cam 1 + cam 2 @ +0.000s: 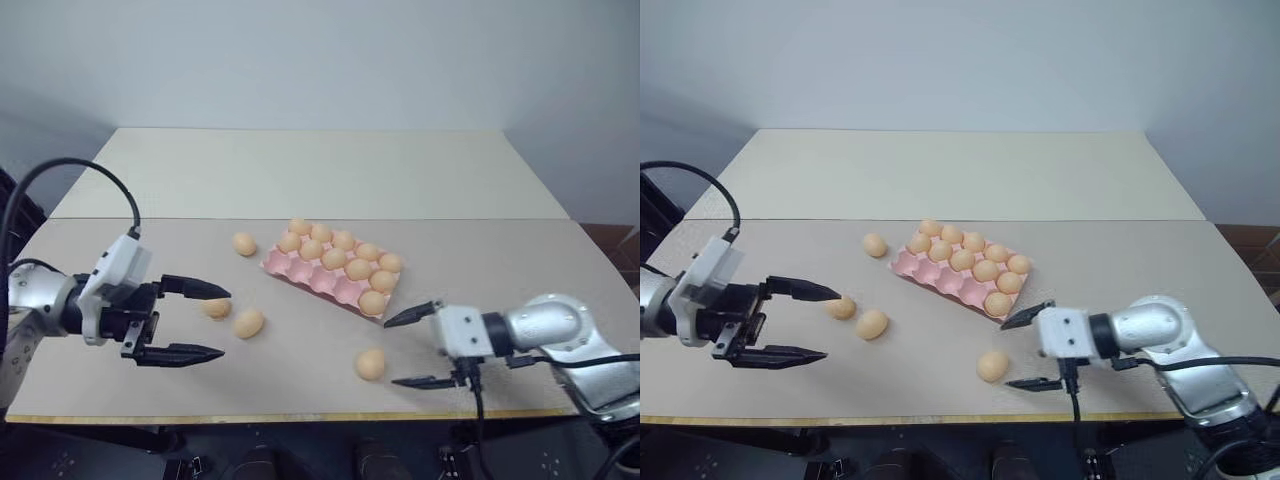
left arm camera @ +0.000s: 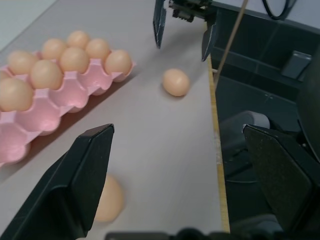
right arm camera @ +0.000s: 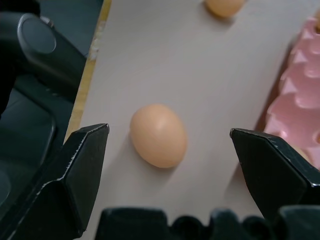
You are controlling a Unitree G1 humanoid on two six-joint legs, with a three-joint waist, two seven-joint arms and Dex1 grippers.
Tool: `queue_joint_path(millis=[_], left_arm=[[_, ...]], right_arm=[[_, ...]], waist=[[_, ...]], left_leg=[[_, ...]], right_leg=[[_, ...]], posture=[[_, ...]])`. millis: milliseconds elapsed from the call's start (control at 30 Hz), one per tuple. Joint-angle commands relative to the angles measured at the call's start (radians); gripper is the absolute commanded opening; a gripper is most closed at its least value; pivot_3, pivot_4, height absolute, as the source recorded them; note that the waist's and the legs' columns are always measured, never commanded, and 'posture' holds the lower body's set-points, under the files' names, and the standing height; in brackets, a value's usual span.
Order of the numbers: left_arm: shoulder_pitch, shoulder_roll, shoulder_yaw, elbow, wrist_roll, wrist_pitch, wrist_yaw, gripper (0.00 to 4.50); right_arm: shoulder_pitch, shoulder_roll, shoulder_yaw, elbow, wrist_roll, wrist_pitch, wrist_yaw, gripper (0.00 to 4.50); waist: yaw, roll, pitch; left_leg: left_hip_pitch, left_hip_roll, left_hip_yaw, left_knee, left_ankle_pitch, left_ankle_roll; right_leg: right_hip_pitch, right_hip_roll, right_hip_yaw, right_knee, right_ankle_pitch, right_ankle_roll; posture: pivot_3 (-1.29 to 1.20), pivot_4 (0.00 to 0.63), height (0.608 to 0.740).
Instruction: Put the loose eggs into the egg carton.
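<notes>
**Right gripper lined up on the front egg, nothing held yet**

My main worry is the egg rolling. It lies free on the smooth bench (image 1: 560, 250) close to the front edge, so if one finger touches it before the other, I could nudge it toward that edge and lose it. Closing too hard could crack it. A tilted drop into a cup could knock the eggs already seated.

The right gripper (image 1: 415, 347) has its fingers spread wide and empty, low at the lower right of the head view. The nearest loose egg (image 1: 370, 364) sits just left of its tips; in the wrist view this egg (image 3: 158, 135) lies between the two fingers, untouched.

The left gripper (image 1: 195, 321) is also spread wide and empty, at lower left, with two loose eggs (image 1: 248, 323) just beside it. Another egg (image 1: 244, 244) lies left of the egg carton (image 1: 310, 275), which sits mid-frame with its front row mostly vacant.
</notes>
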Motion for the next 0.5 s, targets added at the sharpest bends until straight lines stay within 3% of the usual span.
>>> queue_joint_path(millis=[33,233,367,500], left_arm=[[-0.024,-0.003,-0.016,-0.005,0.002,-0.031,-0.022,4.47],[-0.034,-0.009,-0.033,0.005,0.012,-0.045,-0.025,4.47],[-0.017,0.0,-0.016,0.006,0.018,-0.052,-0.028,4.5],[-0.003,0.002,0.008,0.009,0.011,-0.047,-0.013,4.5]], right_arm=[[-0.038,0.031,0.057,0.054,-0.088,-0.084,-0.014,4.5],[-0.09,0.116,0.143,0.163,-0.171,-0.132,-0.034,4.5],[-0.101,0.139,0.146,0.188,-0.162,-0.141,-0.028,3.63],[-0.107,0.141,0.105,0.161,-0.126,-0.112,-0.039,2.16]], waist=[[0.001,0.0,0.0],[0.002,0.0,0.0],[0.002,0.0,0.0],[0.002,0.0,0.0]], left_leg=[[0.0,0.0,0.0,0.0,0.0,0.0],[0.0,0.0,0.0,0.0,0.0,0.0],[0.0,0.0,0.0,0.0,0.0,0.0],[0.0,0.0,0.0,0.0,0.0,0.0]], right_leg=[[0.0,0.0,0.0,0.0,0.0,0.0],[0.0,0.0,0.0,0.0,0.0,0.0],[0.0,0.0,0.0,0.0,0.0,0.0],[0.0,0.0,0.0,0.001,0.0,0.0]], posture=[[0.0,0.15,0.74],[0.0,0.15,0.74],[0.0,0.15,0.74],[0.0,0.15,0.74]])
